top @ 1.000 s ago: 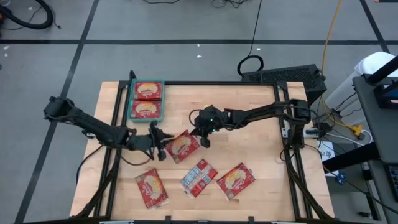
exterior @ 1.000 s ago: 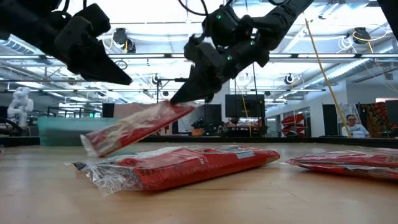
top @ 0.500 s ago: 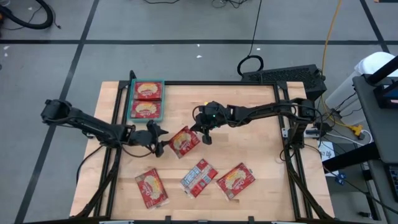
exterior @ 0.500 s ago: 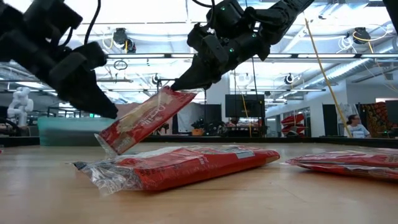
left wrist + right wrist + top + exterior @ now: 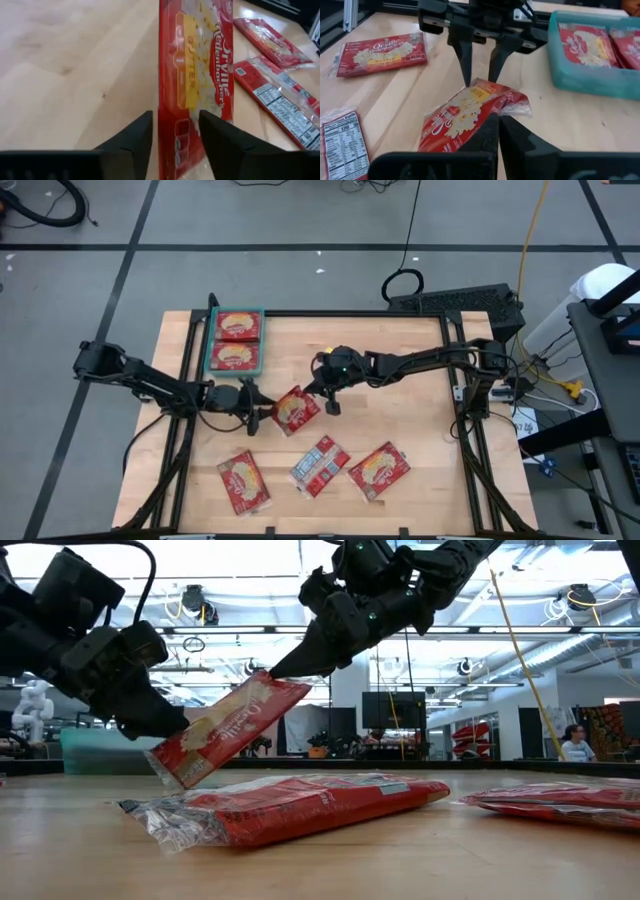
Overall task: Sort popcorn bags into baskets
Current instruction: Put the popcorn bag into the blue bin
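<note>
I read this as a hand-over in mid-air: at centre-left of the high view my left gripper has its fingers parted either side of the lower edge of a red popcorn bag, and whether they bear on it yet I cannot tell, while just right of it my right gripper has its fingers pinched tight on the upper corner, holding the bag tilted above the surface. Next I would close the left firmly, free the right, and carry the bag to the teal basket at upper left, which already holds two; three more bags lie along the lower middle.
</note>
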Controlling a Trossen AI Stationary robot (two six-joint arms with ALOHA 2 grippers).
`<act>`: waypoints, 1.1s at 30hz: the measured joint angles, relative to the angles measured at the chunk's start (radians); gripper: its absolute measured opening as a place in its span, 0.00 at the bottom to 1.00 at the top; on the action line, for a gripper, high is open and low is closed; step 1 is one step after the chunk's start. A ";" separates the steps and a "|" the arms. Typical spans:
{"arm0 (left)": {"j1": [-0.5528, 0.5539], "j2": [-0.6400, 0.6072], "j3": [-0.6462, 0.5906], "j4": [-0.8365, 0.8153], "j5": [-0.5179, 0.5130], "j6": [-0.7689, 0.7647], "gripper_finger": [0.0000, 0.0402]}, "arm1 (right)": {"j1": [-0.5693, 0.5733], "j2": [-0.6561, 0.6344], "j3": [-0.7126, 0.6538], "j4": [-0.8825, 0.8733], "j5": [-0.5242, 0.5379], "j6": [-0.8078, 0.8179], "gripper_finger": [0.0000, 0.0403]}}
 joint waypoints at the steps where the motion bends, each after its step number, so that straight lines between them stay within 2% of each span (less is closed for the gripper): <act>1: 0.001 0.005 0.000 0.014 -0.002 0.010 0.36 | 0.002 0.000 0.000 0.006 0.001 -0.004 0.00; 9: 0.000 -0.001 0.000 0.079 -0.012 0.091 0.04 | 0.003 -0.003 0.000 0.042 0.006 0.007 0.00; 12: 0.001 -0.027 0.000 0.088 -0.025 0.112 0.02 | -0.001 -0.021 0.000 0.013 0.010 0.050 0.00; 15: 0.001 -0.084 0.015 0.068 -0.031 0.162 0.02 | 0.000 -0.058 0.000 -0.063 0.107 0.089 0.02; 18: 0.007 -0.158 0.047 -0.057 -0.032 0.209 0.01 | 0.004 -0.112 0.000 -0.149 0.178 0.095 0.10; 23: 0.039 -0.239 0.138 -0.372 -0.050 0.235 0.01 | 0.004 -0.185 -0.007 -0.222 0.185 0.124 0.29; 29: 0.047 -0.250 0.260 -0.576 -0.049 0.338 0.01 | 0.004 -0.193 -0.093 -0.086 0.185 0.149 0.53; 33: 0.047 -0.248 0.326 -0.648 -0.048 0.388 0.01 | 0.004 -0.188 -0.187 0.093 0.182 0.099 0.62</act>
